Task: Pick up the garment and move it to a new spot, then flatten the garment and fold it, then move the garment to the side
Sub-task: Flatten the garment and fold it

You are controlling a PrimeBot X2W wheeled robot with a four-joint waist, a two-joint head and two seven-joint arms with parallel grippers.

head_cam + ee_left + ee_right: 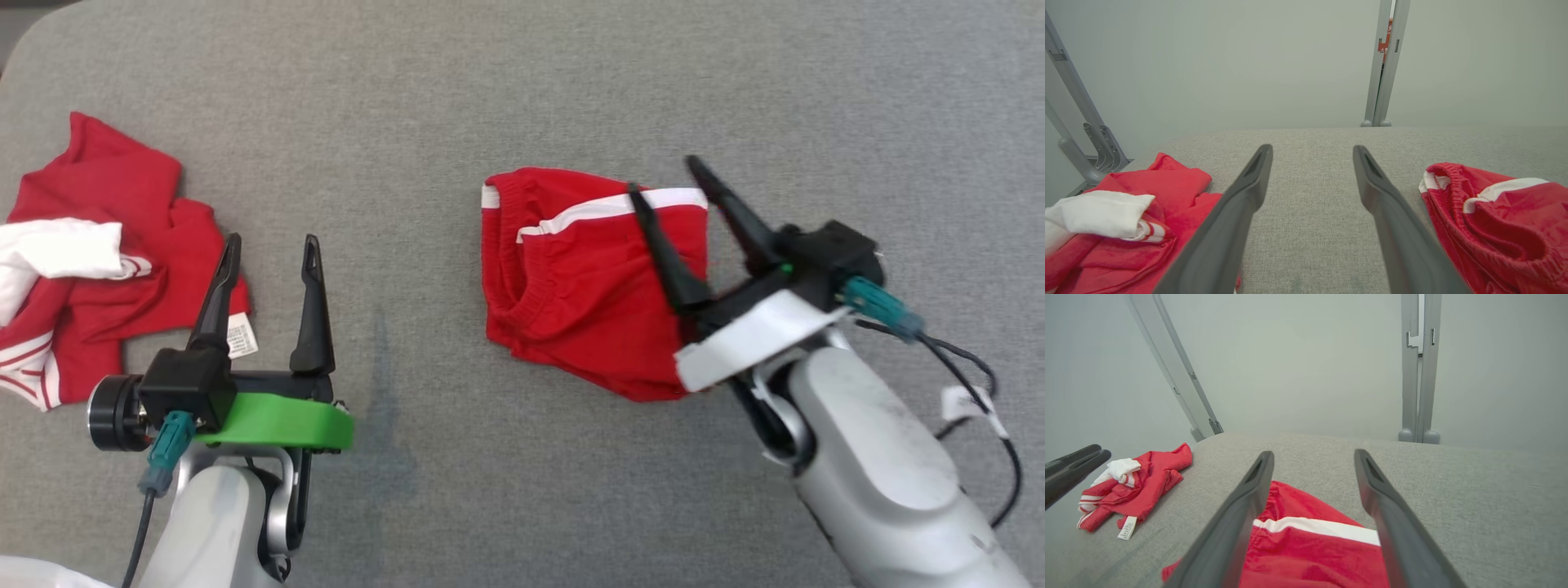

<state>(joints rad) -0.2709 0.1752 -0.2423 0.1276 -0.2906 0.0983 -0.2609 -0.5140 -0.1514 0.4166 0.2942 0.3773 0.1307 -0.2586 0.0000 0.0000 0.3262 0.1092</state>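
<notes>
The red shorts (584,286) are seen lying on the grey desk (522,98), a little toward three o'clock from its middle, gathered into a compact, roughly square bundle. The elastic waistband (500,245) is turned to nine o'clock and a white stripe (604,208) runs along the twelve o'clock edge.

The right pincer (663,175) is held with its jaws spread wide and nothing between them. One finger lies over the shorts' three o'clock edge and the other stands just past it; whether the cloth is touched cannot be told. The left pincer (273,239) is likewise wide and empty, poised over bare desk. A crumpled red and white garment (98,269) lies just beside it at nine o'clock, well apart from the shorts.

The shorts are judged to be light, limp and somewhat slick, with no stiffness of their own. The fold appears to be made, so the shift to the side is judged to remain. If only the top layer is pinched, the bundle can be expected to slide open. A hold is best taken at a thick edge where all layers can be caught together. The gathered waistband at nine o'clock offers the firmest bite, matched by the three o'clock edge under the right pincer, so that the bundle is carried level.
</notes>
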